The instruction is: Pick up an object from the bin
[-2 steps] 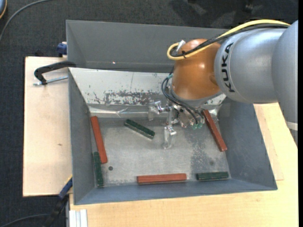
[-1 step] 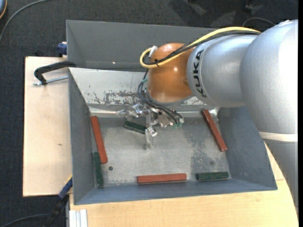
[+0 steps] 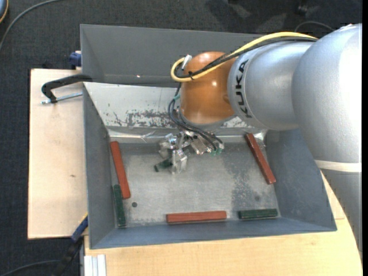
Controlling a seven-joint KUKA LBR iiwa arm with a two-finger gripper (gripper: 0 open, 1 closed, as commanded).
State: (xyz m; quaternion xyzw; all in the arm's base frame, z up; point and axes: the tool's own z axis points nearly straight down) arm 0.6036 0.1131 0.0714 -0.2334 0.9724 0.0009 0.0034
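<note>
Big silver arm [image 3: 299, 91] comes in from the right and hogs the upper right corner, with its orange cover [image 3: 207, 88] hanging over the back of the bin [image 3: 95, 154]. The middle of the bin floor is mostly bare and the stuff sits along the walls. One red bar [image 3: 118, 168] runs along the left wall, another [image 3: 260, 158] lies slanted on the right, and a third [image 3: 196, 217] is flat at the front. There are two green bars: one [image 3: 118, 204] front left, just below the left red one, and one [image 3: 257, 214] front right.

The gripper [image 3: 177, 158] is low at the back middle of the floor, with a small green bit [image 3: 161, 166] right at its left side. Can't tell if it's open or closed, or if it actually has that bit.
</note>
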